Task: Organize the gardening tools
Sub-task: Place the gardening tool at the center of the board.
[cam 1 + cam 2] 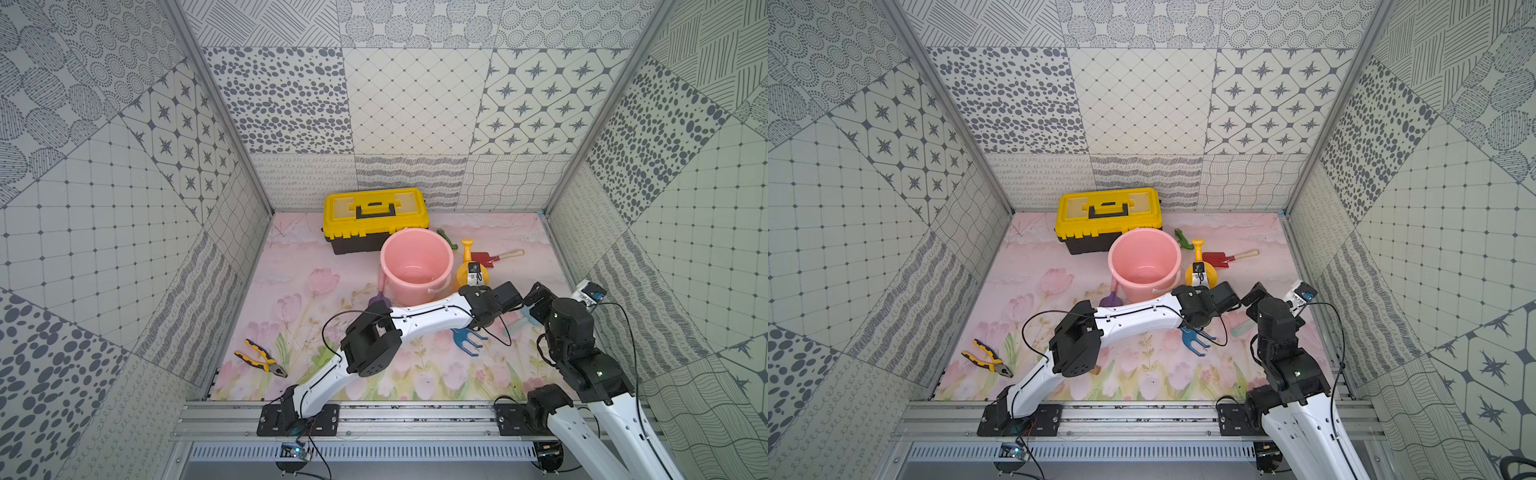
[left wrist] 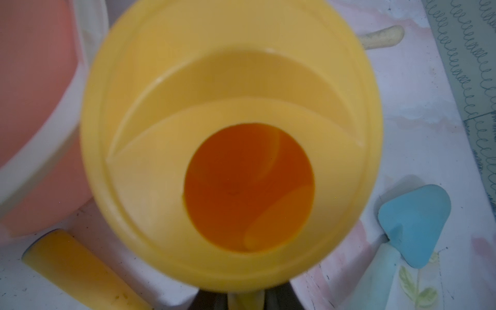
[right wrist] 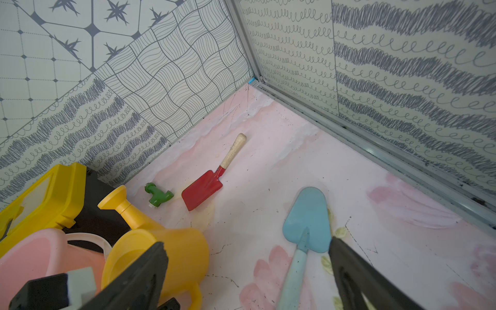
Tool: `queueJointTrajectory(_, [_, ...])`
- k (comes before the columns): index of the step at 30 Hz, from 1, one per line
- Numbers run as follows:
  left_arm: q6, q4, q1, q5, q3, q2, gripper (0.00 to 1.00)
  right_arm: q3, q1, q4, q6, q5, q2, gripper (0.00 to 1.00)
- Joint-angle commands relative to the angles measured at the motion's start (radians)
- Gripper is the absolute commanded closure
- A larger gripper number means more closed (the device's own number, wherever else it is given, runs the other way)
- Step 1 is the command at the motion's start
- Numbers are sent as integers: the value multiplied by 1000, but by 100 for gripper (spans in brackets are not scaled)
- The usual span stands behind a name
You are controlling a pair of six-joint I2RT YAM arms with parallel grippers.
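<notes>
Left hand [image 1: 473, 271] is seen clenched on the handle of the yellow watering can [image 3: 171, 247], which is found upright just beside the pink bucket [image 1: 399, 249] on the right side of the worktop [image 1: 311, 257], while the right hand [image 3: 247, 244] is seen spread wide open above the pale-blue trowel [image 3: 307, 220].

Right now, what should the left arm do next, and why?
Probably let go of the can: the left gripper looks closed on it, and the can stands upright beside the empty bucket.
</notes>
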Motion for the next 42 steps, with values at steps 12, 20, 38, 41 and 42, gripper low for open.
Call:
queueJointTrajectory(12, [-14, -2, 14, 72, -24, 1, 100, 9, 3, 64, 11, -4, -7, 3])
queueJointTrajectory(20, [-2, 8, 18, 94, -24, 2, 77, 10, 2, 64, 14, -12, -1, 3])
queueJointTrajectory(38, [149, 17, -49, 24, -36, -165, 25, 7, 1, 94, -11, -60, 22, 3])
queueJointTrajectory(41, [222, 72, -62, 14, -109, -242, 8, 0, 1, 127, -38, -108, 34, 3])
queueJointTrajectory(42, [254, 113, -65, 12, -158, -288, 5, -4, 1, 138, -44, -122, 38, 3])
